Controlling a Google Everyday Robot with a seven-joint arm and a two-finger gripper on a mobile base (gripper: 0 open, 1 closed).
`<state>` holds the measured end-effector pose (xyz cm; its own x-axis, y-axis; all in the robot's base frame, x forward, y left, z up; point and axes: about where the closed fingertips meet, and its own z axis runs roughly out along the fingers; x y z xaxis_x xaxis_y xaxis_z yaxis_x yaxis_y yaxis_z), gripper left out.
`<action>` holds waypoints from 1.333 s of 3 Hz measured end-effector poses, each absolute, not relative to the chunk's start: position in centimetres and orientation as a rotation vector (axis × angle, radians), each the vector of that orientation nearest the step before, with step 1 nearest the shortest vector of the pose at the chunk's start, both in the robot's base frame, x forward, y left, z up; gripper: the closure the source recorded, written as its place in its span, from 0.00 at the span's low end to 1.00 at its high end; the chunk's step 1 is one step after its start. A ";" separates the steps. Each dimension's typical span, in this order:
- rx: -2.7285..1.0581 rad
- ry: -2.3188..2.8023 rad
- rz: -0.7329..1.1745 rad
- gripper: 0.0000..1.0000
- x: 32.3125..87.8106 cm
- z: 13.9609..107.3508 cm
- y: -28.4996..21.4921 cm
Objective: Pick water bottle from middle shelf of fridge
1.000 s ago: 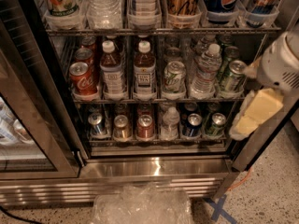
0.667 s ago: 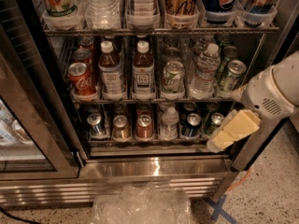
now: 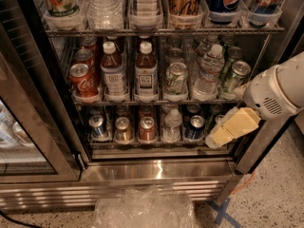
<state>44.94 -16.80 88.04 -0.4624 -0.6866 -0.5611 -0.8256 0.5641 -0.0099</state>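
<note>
One water bottle (image 3: 209, 75) stands right of centre on the middle shelf (image 3: 142, 100) of the fridge (image 3: 156, 171). My gripper (image 3: 228, 129) hangs lower right, below it, not touching; grip state: open.

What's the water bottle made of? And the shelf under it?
The water bottle looks like clear glossy plastic: see-through ribbed sides, white cap. The middle shelf seems silvery metal wire, since thin bars glint. The gripper, hanging low at the right edge of the fridge, looks matte pale yellow, maybe plastic or rubber.
</note>
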 end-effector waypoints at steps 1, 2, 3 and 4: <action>-1.094 2.282 0.379 0.00 45.6 87.6 -15.6; -0.864 2.307 0.448 0.00 44.2 85.9 -12.1; -0.661 2.352 0.417 0.00 43.0 83.3 -10.2; -0.509 2.336 0.302 0.00 43.4 82.1 -10.5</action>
